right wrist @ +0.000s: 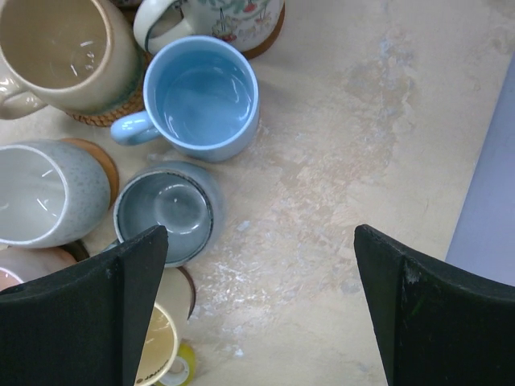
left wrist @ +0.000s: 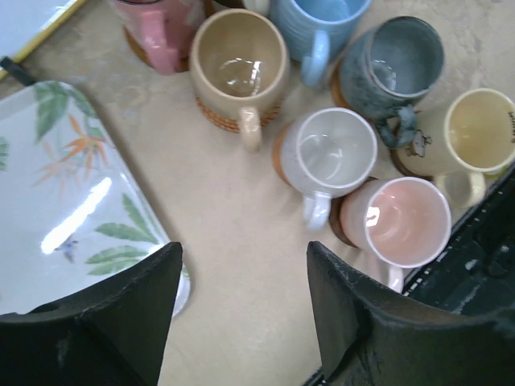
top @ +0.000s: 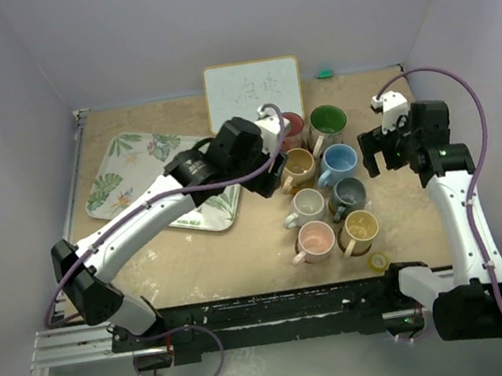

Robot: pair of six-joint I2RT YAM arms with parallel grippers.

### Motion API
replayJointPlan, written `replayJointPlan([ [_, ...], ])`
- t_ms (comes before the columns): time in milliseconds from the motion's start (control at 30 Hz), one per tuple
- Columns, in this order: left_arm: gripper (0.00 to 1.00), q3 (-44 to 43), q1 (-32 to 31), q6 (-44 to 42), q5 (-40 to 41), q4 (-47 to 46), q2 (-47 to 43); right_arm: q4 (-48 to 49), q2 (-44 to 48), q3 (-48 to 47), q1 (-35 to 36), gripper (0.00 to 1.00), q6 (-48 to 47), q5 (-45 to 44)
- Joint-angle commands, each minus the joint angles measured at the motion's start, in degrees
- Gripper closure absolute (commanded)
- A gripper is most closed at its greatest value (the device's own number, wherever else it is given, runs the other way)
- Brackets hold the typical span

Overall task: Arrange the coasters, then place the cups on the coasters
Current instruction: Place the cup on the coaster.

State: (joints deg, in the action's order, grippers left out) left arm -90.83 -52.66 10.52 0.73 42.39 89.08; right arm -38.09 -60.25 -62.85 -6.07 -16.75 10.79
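Tan bench (top: 242, 255) carries your leaf-patterned tray (top: 126, 173) at left and eight mugs (top: 339, 162) clustered mid-right, seemingly all on coasters (left wrist: 217, 117). Left hand (left wrist: 243, 265) and right hand (right wrist: 259, 241) hover spread, empty; little seems left.

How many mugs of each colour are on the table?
red mug: 1
green mug: 1
tan mug: 1
blue mug: 1
white mug: 1
grey mug: 1
pink mug: 1
yellow mug: 1
Total: 8
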Motion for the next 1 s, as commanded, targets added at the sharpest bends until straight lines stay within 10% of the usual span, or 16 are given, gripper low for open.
replayJointPlan([
  [0, 0.37, 0.4, 4.4, -4.8, 2.8, -2.0, -4.8, -1.1, -1.6, -5.8, 0.0, 0.0, -1.1, 3.8],
  [500, 0.13, 12.4, 25.8, -16.2, 27.3, -12.7, -20.8, -2.9, -8.2, -15.2, 4.8, 0.0, -0.9, 2.8],
  [967, 0.1, 29.5, 44.6, -11.6, 22.4, -28.8, -34.2, 1.9, -3.6, -12.0, 4.8, 0.0, 3.7, 0.2],
])
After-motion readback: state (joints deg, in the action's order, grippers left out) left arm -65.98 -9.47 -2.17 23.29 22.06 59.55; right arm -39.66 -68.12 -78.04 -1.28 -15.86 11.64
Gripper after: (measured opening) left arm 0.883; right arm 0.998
